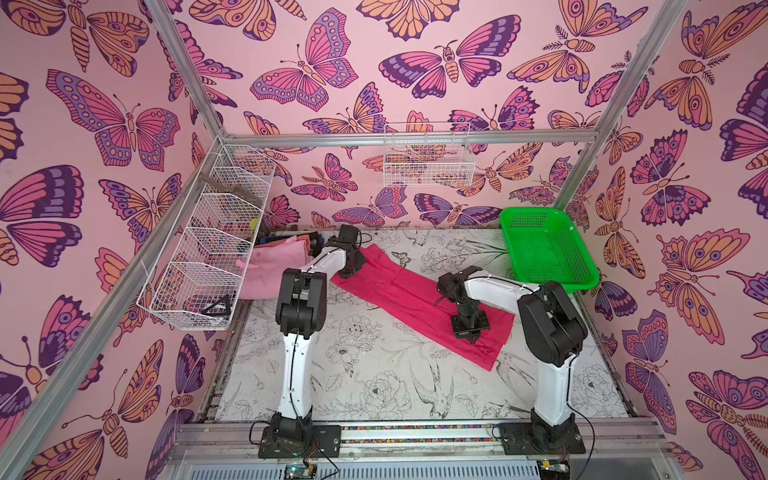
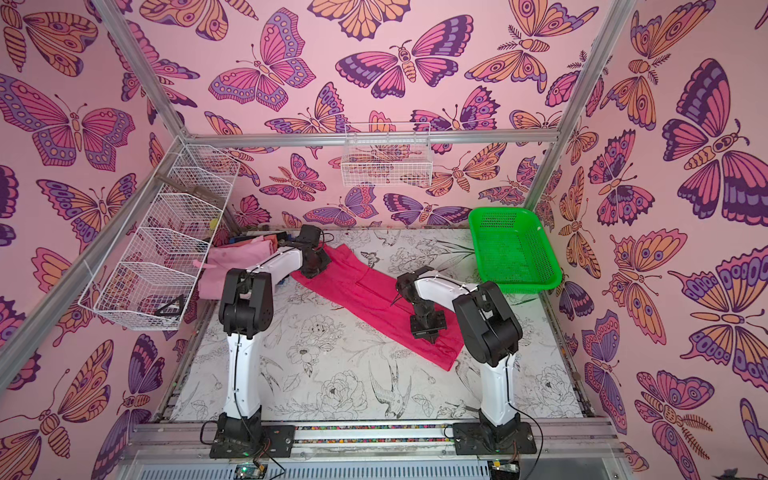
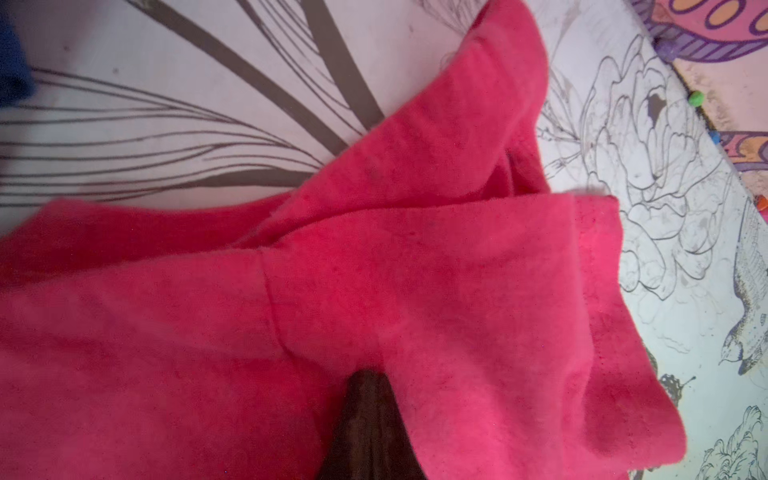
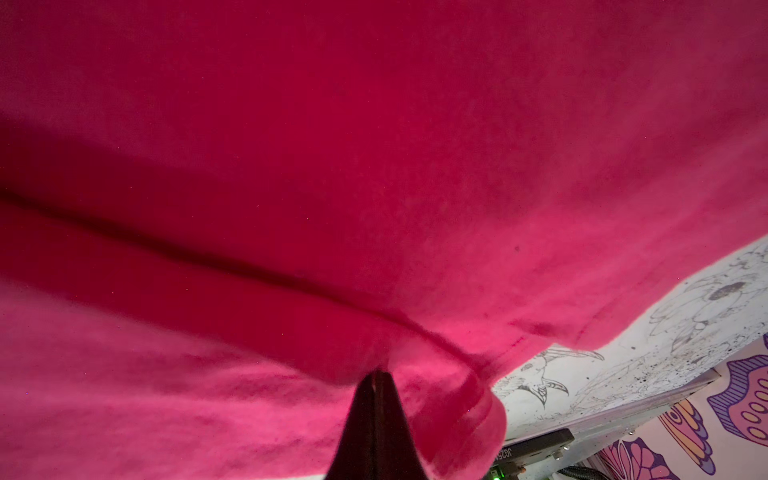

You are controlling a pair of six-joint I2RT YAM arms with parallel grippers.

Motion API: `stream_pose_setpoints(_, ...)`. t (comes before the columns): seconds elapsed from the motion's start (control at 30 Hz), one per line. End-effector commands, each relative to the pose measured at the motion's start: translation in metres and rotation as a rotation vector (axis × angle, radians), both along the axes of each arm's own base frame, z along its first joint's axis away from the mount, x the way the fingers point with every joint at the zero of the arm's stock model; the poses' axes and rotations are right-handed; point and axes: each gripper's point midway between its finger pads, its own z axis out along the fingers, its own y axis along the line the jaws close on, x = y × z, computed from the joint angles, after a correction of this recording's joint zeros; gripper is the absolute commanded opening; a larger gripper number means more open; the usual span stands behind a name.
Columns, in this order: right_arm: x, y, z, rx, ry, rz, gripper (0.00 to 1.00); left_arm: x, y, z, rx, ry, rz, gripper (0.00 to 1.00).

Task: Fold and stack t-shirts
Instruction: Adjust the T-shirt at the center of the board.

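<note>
Butterfly wallpaper is wrapping the cell, and I'm working over a table (image 1: pixel 374 386) printed with line-drawn flowers and birds. The green basket (image 1: pixel 548 253) is sitting at a far corner, so I'm using it as my marker. The crimson t-shirt (image 1: pixel 415 295) is lying on the table just beside the basket as a long narrow strip. Its sides look folded in, and it is running diagonally away from the basket. The right gripper (image 1: pixel 471 334) is working the strip end nearer the basket. In the right wrist view its tips (image 4: pixel 376 390) are clenched together on a pinch of crimson cloth. The left gripper (image 1: pixel 347 272) is at the end farthest from the basket. In the left wrist view it (image 3: pixel 368 378) is buried in the sleeve area, closed on the same shirt. I judge both ends are being held so the strip can be folded across its length without skewing. A light pink t-shirt (image 1: pixel 274 270) is lying well apart from the basket, with other cloth behind it, probably as the stack spot.
</note>
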Motion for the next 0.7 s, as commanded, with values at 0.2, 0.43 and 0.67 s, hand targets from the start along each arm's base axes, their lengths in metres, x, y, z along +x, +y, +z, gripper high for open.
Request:
stream_pose_setpoints(0.2, -0.016, -0.010, 0.007, -0.036, 0.033, -0.018, 0.00, -0.031, -0.011, -0.054, 0.011, 0.175, -0.041, 0.00)
stream_pose_setpoints(0.43, -0.017, -0.013, 0.010, -0.047, 0.027, -0.014, 0.00, -0.031, -0.014, -0.054, 0.012, 0.174, -0.045, 0.00)
stream_pose_setpoints(0.67, -0.017, -0.015, 0.011, -0.060, 0.028, -0.014, 0.00, -0.031, -0.011, -0.054, 0.018, 0.176, -0.044, 0.00)
